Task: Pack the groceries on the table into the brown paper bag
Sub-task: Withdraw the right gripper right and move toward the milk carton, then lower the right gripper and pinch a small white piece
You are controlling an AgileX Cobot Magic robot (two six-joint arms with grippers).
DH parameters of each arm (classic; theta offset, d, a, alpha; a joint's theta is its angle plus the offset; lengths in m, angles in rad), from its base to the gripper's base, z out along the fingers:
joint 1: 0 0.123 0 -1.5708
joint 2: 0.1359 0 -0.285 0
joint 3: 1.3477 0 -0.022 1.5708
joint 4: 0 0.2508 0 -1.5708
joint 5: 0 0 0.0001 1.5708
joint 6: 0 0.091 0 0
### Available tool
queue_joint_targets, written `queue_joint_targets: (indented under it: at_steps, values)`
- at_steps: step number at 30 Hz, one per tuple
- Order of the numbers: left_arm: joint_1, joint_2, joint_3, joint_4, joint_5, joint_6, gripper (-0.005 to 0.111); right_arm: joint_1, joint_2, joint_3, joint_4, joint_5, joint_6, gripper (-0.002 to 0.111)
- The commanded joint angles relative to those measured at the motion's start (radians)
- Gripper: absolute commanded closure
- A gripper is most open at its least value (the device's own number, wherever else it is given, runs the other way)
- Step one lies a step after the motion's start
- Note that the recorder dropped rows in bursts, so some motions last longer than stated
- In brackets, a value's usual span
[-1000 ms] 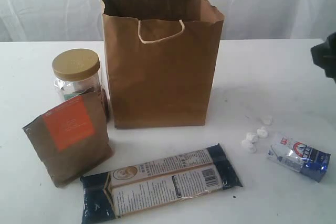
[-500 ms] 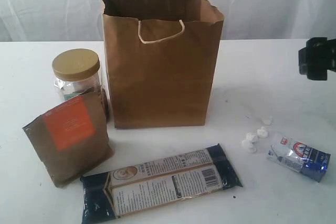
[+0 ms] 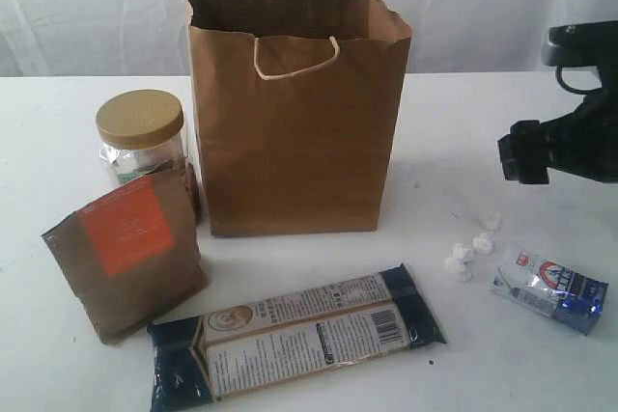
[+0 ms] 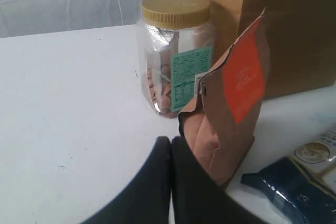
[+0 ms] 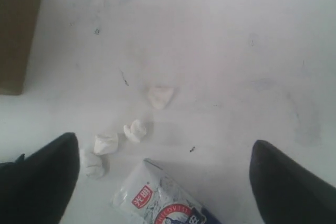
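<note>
**Tech 1:** Checking left gripper (image 4: 170, 142) first. State?

**Tech 2:** Clenched. Fingers (image 4: 152, 182) pressed flat together, gripping nothing. Tips above the table, well short of the brown pouch with orange label (image 4: 231, 108), not touching it. Out of frame in the exterior view.

**Tech 1:** Right gripper (image 5: 163, 148)?

**Tech 2:** Released. Fingers (image 5: 42, 177) spread wide, empty. Held above the table (image 3: 463, 132) at 3 o'clock from the brown paper bag (image 3: 294, 123). In the right wrist view, small blue-silver packet (image 5: 157, 203) and white lumps (image 5: 134, 129) seen between the fingers, neither one touched.

**Tech 1:** Confirm bag and grocery positions, exterior view, bag as dial centre.

**Tech 2:**
- Bag: upright on the table, mouth open, handles up. Contents hidden from view.
- Gold-lidded clear jar (image 3: 141, 142): 9 o'clock, upright, lid on, just beside the bag wall.
- Pouch: 8 o'clock, standing with a slight tilt, in front of the jar and covering its lower part.
- Long dark-blue packet (image 3: 294, 340): 6 o'clock, lying flat, apart from the bag, one end near the pouch base.
- Small blue-silver packet: 4 o'clock, lying flat, well apart from the bag.
- White lumps: 4 o'clock, between bag and small packet, nearer the packet.
</note>
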Motion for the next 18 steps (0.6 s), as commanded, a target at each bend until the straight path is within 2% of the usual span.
queue_joint_targets:
  at_steps: [1, 7, 18]
  values:
    - [-0.001, -0.005, 0.003, -0.001, -0.003, -0.003, 0.107, -0.019, 0.082, 0.002, 0.053, -0.020, -0.054, 0.037]
    - [-0.001, -0.005, 0.003, -0.001, -0.003, -0.003, 0.107, -0.019, 0.177, 0.001, 0.152, -0.084, -0.147, 0.038]
    - [-0.001, -0.005, 0.003, -0.001, -0.003, -0.003, 0.107, -0.019, 0.309, -0.042, 0.156, -0.149, -0.151, 0.038]
